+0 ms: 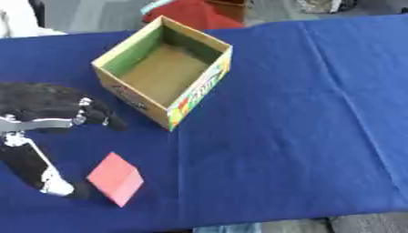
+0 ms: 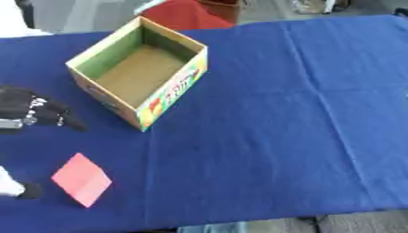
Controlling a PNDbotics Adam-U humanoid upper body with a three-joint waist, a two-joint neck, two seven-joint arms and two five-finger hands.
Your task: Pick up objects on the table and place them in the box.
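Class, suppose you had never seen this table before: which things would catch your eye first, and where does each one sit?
The open cardboard box stands out first, sitting empty at the far left of the blue tablecloth. Next comes the small red block lying near the front left edge, apart from the box. The robot's black left hand hovers at the left, between box and block, with its thumb reaching down beside the block.

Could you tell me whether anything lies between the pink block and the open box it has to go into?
Nothing on the cloth does. The pink block lies on the blue cloth just nearer than the box, with only bare cloth between them. The left hand hovers to the block's left, fingers spread, its upper finger reaching over that gap.
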